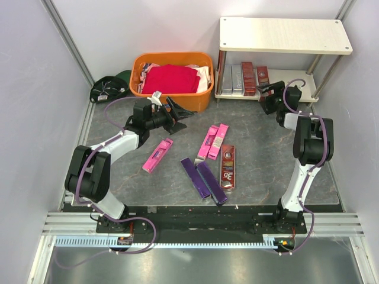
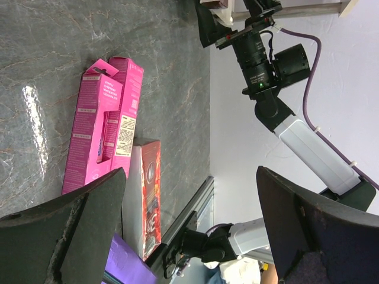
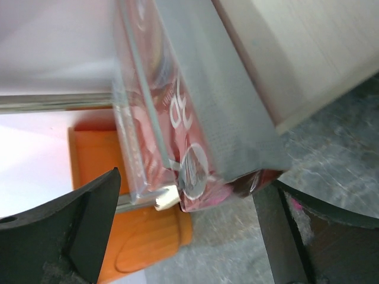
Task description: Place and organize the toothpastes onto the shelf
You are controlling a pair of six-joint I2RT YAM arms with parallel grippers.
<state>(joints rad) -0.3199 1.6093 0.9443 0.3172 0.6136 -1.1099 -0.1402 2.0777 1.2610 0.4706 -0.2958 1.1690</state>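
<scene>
The shelf (image 1: 284, 35) stands at the back right; its lower board holds silver-grey and dark red toothpastes (image 1: 240, 78) side by side. My right gripper (image 1: 266, 93) is open at that row's right end, its jaws wide on either side of a dark red box's end (image 3: 201, 171) without pinching it; the cream board (image 3: 308, 53) is close by. My left gripper (image 1: 182, 116) is open and empty in front of the basket. On the table lie one pink box (image 1: 157, 155), two pink boxes (image 1: 213, 142), a red box (image 1: 227, 167) and two purple boxes (image 1: 203, 180).
An orange basket (image 1: 172, 99) holding a red cloth (image 1: 170, 78) stands at the back, left of the shelf, and also shows in the right wrist view (image 3: 136, 236). A dark green cap (image 1: 109, 87) lies at the back left. White walls close in both sides.
</scene>
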